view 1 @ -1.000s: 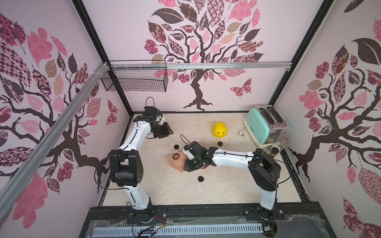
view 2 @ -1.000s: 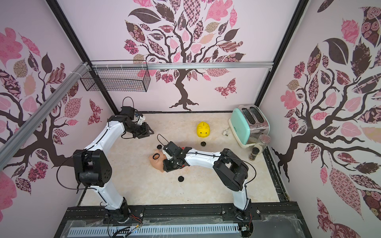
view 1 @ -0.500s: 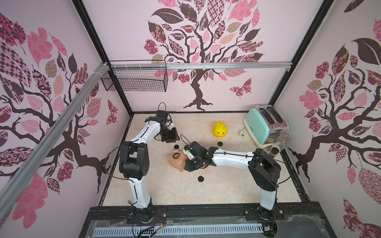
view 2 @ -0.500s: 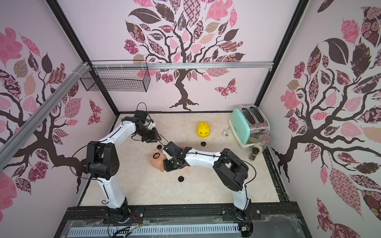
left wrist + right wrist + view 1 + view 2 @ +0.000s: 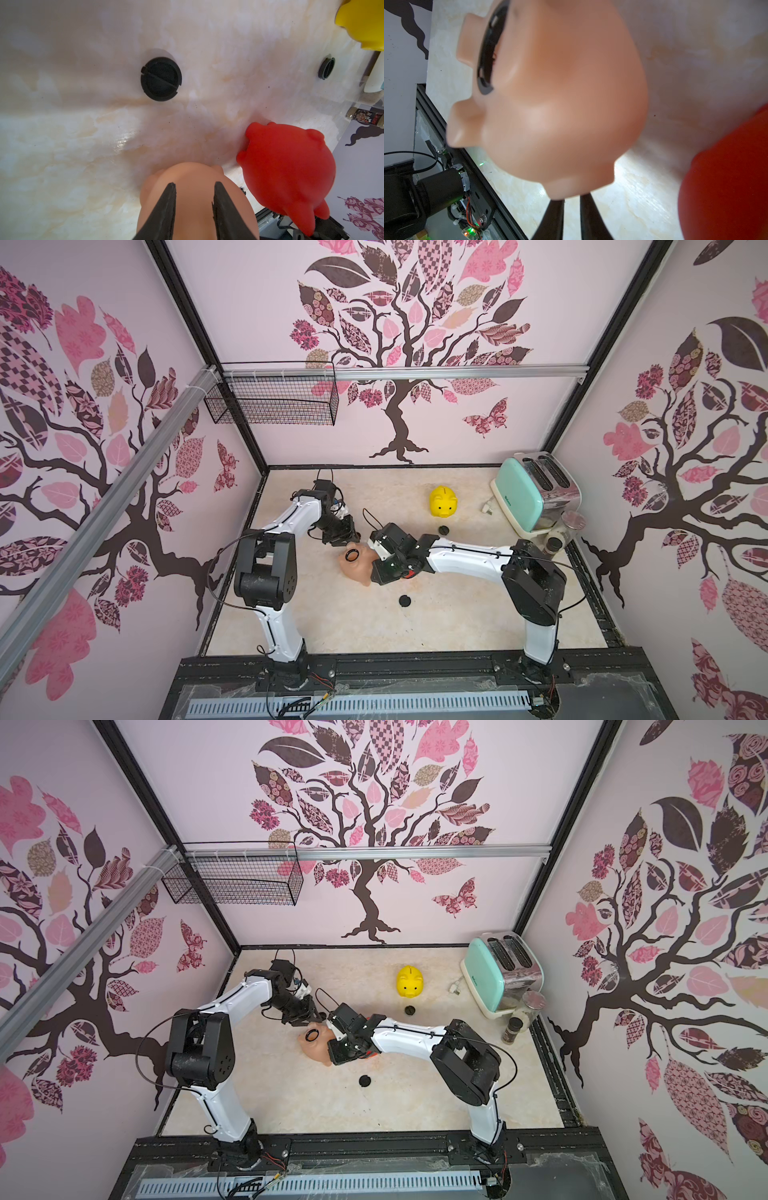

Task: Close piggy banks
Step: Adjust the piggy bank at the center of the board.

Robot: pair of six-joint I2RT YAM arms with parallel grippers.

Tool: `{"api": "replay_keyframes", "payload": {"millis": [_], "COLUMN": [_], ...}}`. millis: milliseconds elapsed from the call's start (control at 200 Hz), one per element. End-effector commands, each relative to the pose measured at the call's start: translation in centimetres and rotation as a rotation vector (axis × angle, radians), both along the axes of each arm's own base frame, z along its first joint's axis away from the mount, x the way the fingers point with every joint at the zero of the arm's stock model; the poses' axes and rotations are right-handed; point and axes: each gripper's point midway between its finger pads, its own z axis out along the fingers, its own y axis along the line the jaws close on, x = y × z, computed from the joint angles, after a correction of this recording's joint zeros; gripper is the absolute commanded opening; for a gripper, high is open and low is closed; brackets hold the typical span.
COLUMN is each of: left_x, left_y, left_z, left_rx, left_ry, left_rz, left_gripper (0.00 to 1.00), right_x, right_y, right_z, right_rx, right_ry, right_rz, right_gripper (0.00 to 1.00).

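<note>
Marbled tabletop (image 5: 457,614): glossy peach piggy bank (image 5: 357,568), seemingly in right pincer (image 5: 571,198); left pincer (image 5: 194,184) unclear.

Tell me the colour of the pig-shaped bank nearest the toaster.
The glossy plastic pig bank is bright yellow, clearest in a top view.

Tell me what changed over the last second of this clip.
The left gripper swung from the back-left corner toward the middle and now hangs right next to the peach pig, fingers apart, the pig visible between them. Nothing was picked up or let go. Unchanged: the right gripper at the peach pig's side, the yellow pig, the front plug, the plug by the yellow pig, the toaster.
</note>
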Motion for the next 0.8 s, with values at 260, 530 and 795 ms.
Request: {"api": "replay_keyframes", "payload": {"millis": [260,530,795], "left_x": [-0.9,-1.3,-1.6], "left_y": [2.1,2.9,4.0], "left_z": [1.2,0.4,-0.5], "left_rx": [-0.002,0.009,0.047], "left_ry": [-0.056,-0.030,-0.017], "left_rz": [0.054,0.073,0.099], "left_gripper": [0.36,0.37,0.37], "right_x": [1.6,2.6,3.6], "right_y": [0.9,1.4,1.8], "right_z": [0.9,1.0,1.3], "right_rx": [0.013,0.018,0.026], "right_ry": [-0.016,-0.015,-0.017], "right_rz": [-0.012,-0.017,-0.022], "right_gripper": [0.18,0.18,0.18]}}
